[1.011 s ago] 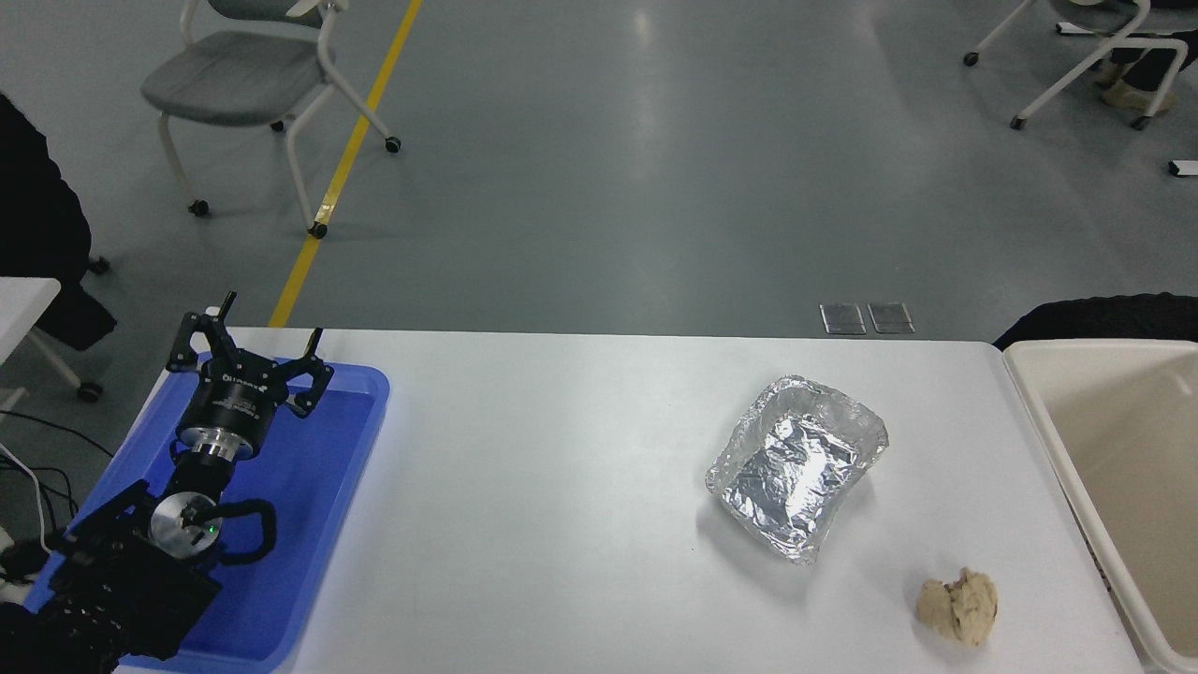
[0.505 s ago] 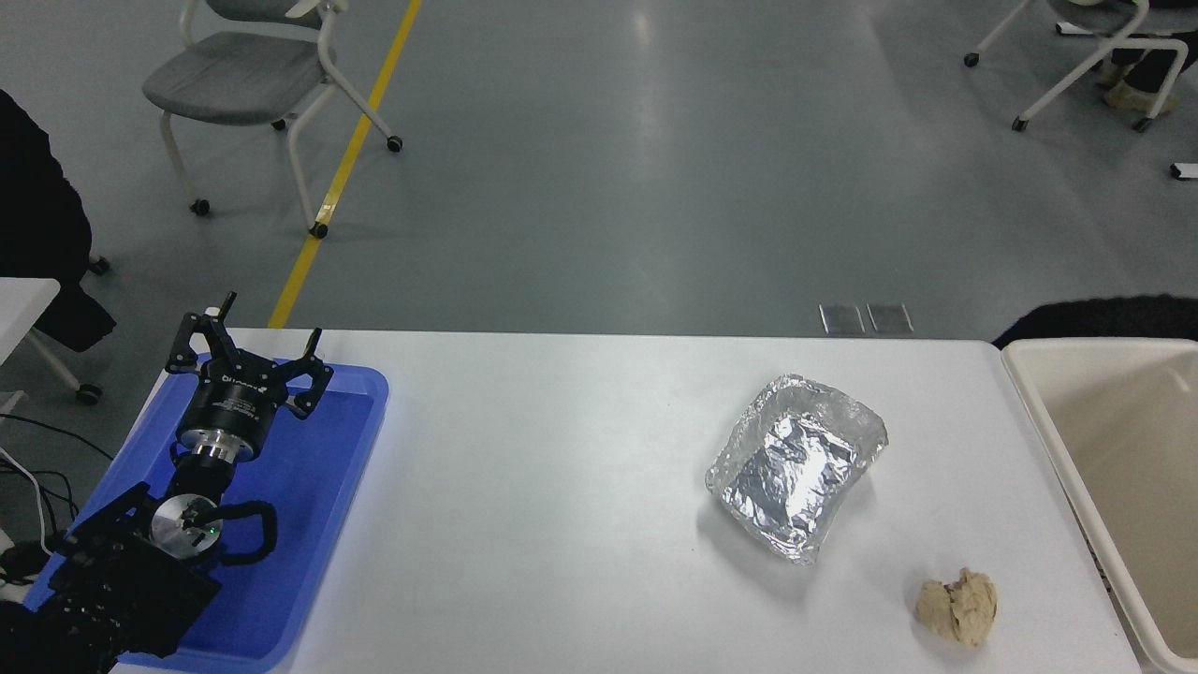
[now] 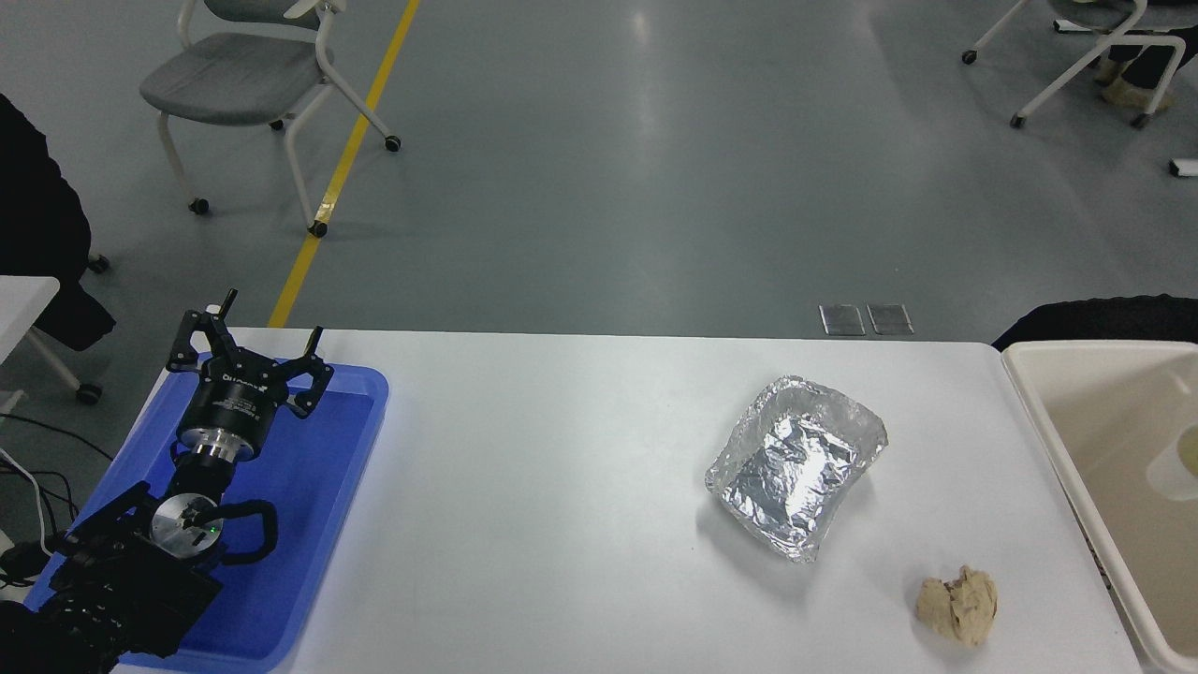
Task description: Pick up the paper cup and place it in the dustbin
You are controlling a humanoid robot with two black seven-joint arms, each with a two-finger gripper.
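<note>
The paper cup (image 3: 1177,464), small and off-white with a cream inside, shows at the picture's right edge inside the dustbin (image 3: 1095,347). It is partly cut off by the frame. The dustbin is a large cream bin standing against the table's right end. My left gripper (image 3: 248,351) is parked open over the blue tray at the lower left, holding nothing. No right arm or right gripper shows.
A flat blue tray (image 3: 346,468) lies under the left arm. A crumpled silver foil tray (image 3: 796,463) sits right of the table's middle. A tan paper wad (image 3: 956,607) lies near the front right. Chairs stand on the floor beyond.
The paper cup has come into view inside the dustbin at the right edge; earlier frames showed the bin without it. The left arm has not moved.
</note>
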